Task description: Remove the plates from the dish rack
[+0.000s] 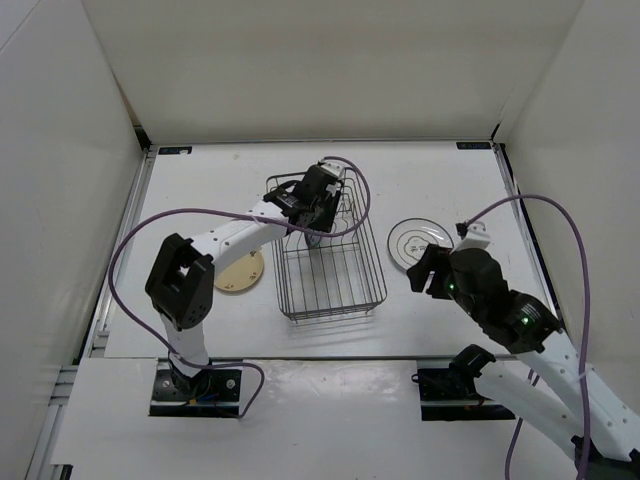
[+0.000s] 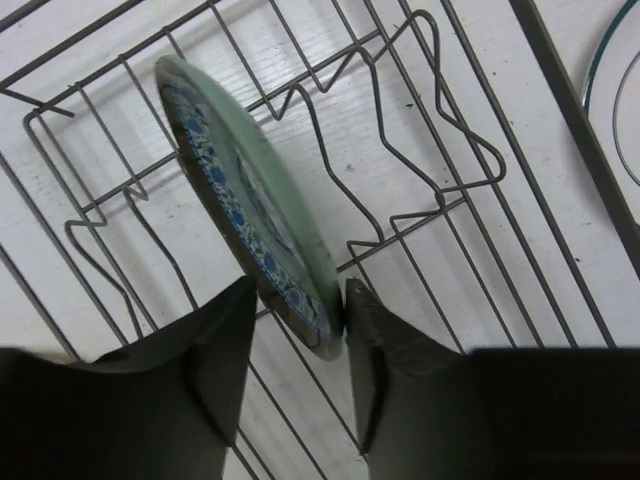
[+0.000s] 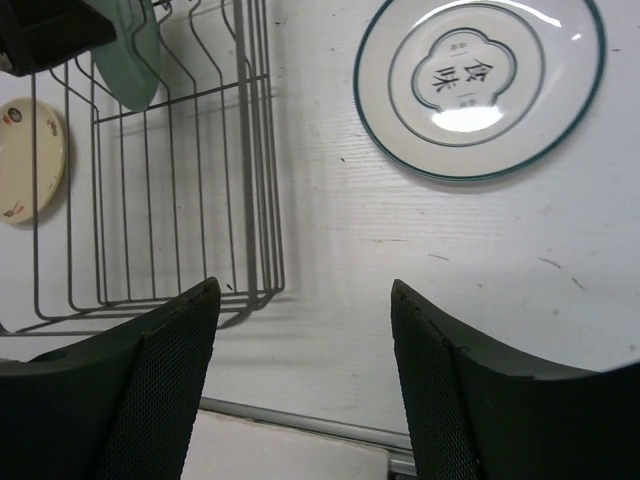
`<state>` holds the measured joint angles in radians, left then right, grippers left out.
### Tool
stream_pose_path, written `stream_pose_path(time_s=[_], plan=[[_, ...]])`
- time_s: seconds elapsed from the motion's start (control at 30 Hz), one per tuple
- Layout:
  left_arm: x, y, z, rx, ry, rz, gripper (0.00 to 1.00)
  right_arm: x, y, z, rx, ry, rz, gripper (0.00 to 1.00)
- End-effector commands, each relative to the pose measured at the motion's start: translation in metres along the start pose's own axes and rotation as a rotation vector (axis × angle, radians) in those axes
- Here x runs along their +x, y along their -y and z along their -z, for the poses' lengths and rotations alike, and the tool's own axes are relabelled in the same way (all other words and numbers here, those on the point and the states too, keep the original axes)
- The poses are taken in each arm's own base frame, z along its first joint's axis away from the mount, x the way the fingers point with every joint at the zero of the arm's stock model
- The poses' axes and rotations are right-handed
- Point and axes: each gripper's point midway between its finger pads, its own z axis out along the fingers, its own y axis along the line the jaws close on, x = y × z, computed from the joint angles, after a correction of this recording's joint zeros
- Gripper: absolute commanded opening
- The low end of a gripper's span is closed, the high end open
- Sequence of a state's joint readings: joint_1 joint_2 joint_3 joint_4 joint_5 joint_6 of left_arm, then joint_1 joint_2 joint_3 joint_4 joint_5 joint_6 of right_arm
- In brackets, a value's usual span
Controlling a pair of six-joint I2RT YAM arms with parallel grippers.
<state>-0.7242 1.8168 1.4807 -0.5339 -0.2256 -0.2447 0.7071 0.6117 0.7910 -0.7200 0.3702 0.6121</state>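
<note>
White tabletop: left gripper is closing on blue-patterned plate at its 6 o'clock rim (glazed, likely slippery, brittle); right gripper gapes empty.

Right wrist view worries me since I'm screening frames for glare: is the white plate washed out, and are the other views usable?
Right wrist: one bright glare patch on the white plate, just under its legible centre marks, plus bright streaks along its far rim; the dish rack throws a soft shadow. Left wrist: the blue-grey plate is fairly sharp, the dark fingers show little detail. Top external: even light, no glare.
</note>
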Motion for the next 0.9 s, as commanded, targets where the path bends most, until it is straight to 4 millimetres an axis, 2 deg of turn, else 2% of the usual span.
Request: stream_pose_path(time_s=[0.0, 0.07, 0.1, 0.2, 0.3, 0.43, 0.5, 0.53, 0.57, 0.6, 0.63, 0.7, 0.77, 0.8, 0.87], plan=[[-0.029, 0.006, 0.009, 0.016, 0.082, 0.001, 0.49, -0.002, 0.022, 0.018, 0.065, 0.028, 0.032, 0.72], [-0.031, 0.008, 0.008, 0.020, 0.086, -0.006, 0.39, 0.001, 0.028, 0.022, 0.074, 0.029, 0.030, 0.73], [-0.031, 0.007, 0.008, 0.018, 0.086, -0.009, 0.28, 0.002, 0.030, 0.025, 0.075, 0.034, 0.029, 0.73], [-0.034, 0.008, 0.008, 0.019, 0.090, -0.009, 0.09, 0.002, 0.035, 0.031, 0.082, 0.042, 0.035, 0.75], [-0.041, 0.012, 0.019, 0.039, 0.116, -0.007, 0.03, 0.004, 0.037, 0.033, 0.088, 0.037, 0.036, 0.75], [-0.059, 0.020, 0.043, 0.114, 0.195, 0.000, 0.03, 0.004, 0.040, 0.033, 0.096, 0.045, 0.034, 0.76], [-0.072, 0.024, 0.064, 0.156, 0.249, 0.005, 0.03, 0.005, 0.040, 0.031, 0.097, 0.040, 0.037, 0.76], [-0.084, 0.027, 0.087, 0.194, 0.296, 0.019, 0.02, 0.006, 0.040, 0.031, 0.097, 0.038, 0.040, 0.76], [-0.088, 0.032, 0.095, 0.235, 0.322, 0.021, 0.02, 0.006, 0.040, 0.030, 0.098, 0.039, 0.039, 0.76], [-0.096, 0.032, 0.112, 0.262, 0.363, 0.034, 0.02, 0.007, 0.040, 0.029, 0.102, 0.031, 0.040, 0.77], [-0.099, 0.033, 0.120, 0.282, 0.382, 0.035, 0.02, 0.007, 0.041, 0.030, 0.101, 0.037, 0.040, 0.77], [-0.113, 0.034, 0.155, 0.344, 0.482, 0.048, 0.02, 0.007, 0.041, 0.029, 0.100, 0.039, 0.043, 0.79], [-0.115, 0.037, 0.173, 0.398, 0.516, 0.046, 0.00, 0.007, 0.041, 0.028, 0.104, 0.041, 0.045, 0.79], [-0.118, 0.032, 0.201, 0.405, 0.563, 0.026, 0.00, 0.007, 0.041, 0.028, 0.103, 0.043, 0.046, 0.79], [-0.115, 0.017, 0.212, 0.345, 0.576, -0.006, 0.00, 0.006, 0.041, 0.028, 0.101, 0.046, 0.050, 0.80]])
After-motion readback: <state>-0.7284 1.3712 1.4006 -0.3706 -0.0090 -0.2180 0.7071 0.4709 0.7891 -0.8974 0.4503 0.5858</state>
